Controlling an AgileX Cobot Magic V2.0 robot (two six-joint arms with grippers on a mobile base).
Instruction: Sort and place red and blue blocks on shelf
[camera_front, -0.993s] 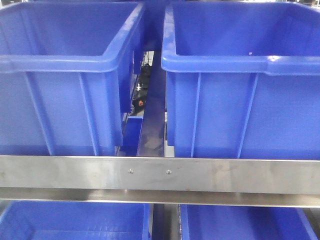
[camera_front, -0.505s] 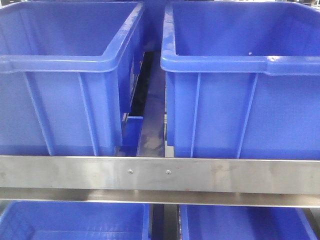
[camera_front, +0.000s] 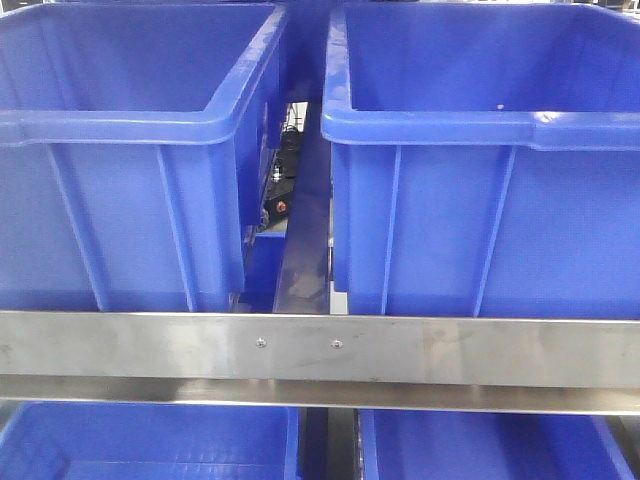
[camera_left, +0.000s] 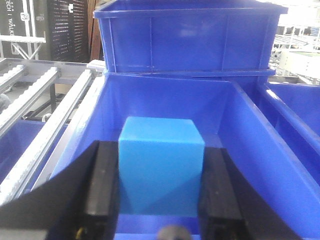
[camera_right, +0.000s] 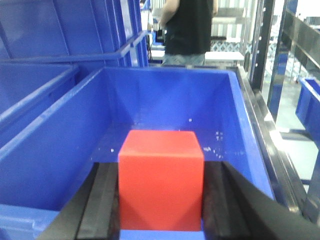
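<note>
The left gripper (camera_left: 161, 220) is pinching the blue block (camera_left: 161, 170) over a bin (camera_left: 250, 145); the right gripper (camera_right: 161, 220) is pinching the red block (camera_right: 161, 177) likewise (something dark is reappearing between the front bins, so release looks near).

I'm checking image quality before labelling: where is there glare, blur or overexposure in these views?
Front view: soft glare on the shelf rail, edges mildly soft. Left wrist view: blue block sharp, top-right background washed out. Right wrist view: red block saturated, its faces barely distinguishable; background behind the person overexposed.
</note>
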